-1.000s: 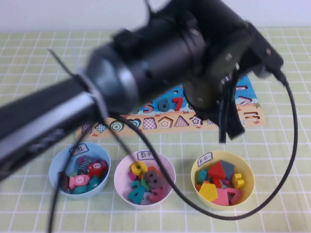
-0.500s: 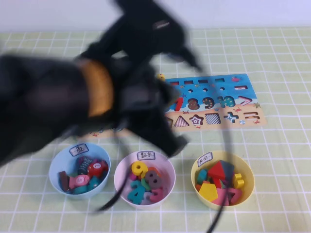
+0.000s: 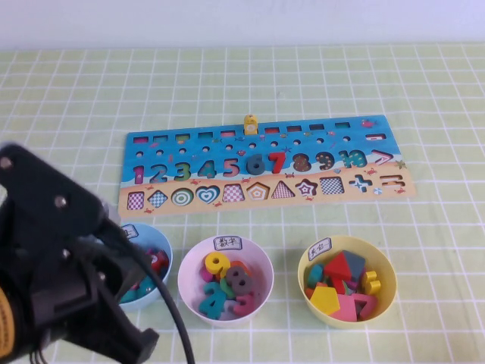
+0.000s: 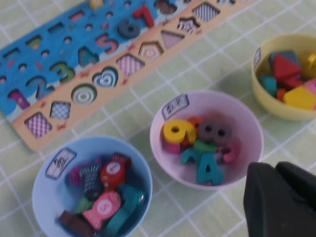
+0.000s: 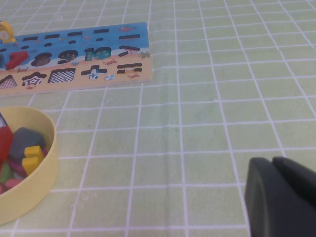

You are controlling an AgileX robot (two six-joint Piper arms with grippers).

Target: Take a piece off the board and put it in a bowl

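The yellow pentagon piece (image 3: 324, 299) lies in the yellow bowl (image 3: 386, 303) at the front right, among red, grey, pink and teal shapes. It also shows in the left wrist view (image 4: 298, 97). The board (image 3: 394, 182) lies flat across the middle, and its pentagon slot (image 3: 259, 190) shows only its pattern. My left arm (image 3: 61, 273) fills the front left corner. My left gripper (image 4: 276, 169) is shut and empty, hanging near the light blue bowl. My right gripper (image 5: 271, 164) is shut and empty over bare mat, right of the yellow bowl (image 5: 34, 182).
A light blue bowl (image 3: 161, 262) of fish pieces stands front left, partly behind my left arm. The white-pink bowl (image 3: 261, 265) of numbers stands in the middle. A yellow peg with a face (image 3: 249, 124) stands on the board's far edge. Green checked mat lies all round.
My left arm has swung back from over the board to the front left corner, uncovering the board. The pentagon stays in the yellow bowl.
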